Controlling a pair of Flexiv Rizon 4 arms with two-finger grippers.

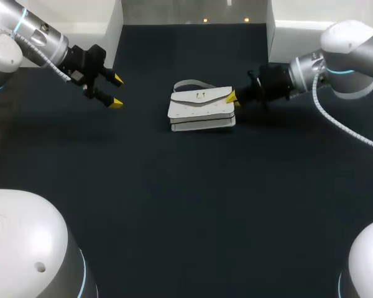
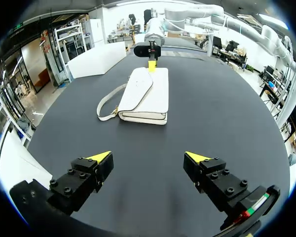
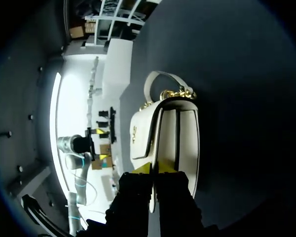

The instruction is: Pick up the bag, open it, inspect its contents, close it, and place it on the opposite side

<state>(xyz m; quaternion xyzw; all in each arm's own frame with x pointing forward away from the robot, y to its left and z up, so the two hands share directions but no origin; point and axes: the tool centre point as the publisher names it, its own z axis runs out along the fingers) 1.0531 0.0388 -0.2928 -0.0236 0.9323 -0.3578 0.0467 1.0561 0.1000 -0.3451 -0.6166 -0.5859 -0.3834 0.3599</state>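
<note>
Nearest to us lies the dark table, and on it we count one bag, two grippers and one strap.

The bag, white, lies flat at about the middle of the table, its flap uppermost and shut, with a small gold clasp on the flap. The strap loops out on the table from the bag's far side; in the right wrist view a short gold chain joins it to the bag's body.

Our left gripper hangs over the left part of the table, well apart from the bag. Its jaws stand wide, with nothing between them. In its own view the bag lies ahead of the fingers, and the strap trails off to one side.

Our right gripper is at the bag's right edge. In its own view the two yellow tips sit close together with a thin edge of the bag pinched between them, and the black fingers hide that end of the bag. From the left wrist we see this gripper beyond the bag, at its far end.
</note>
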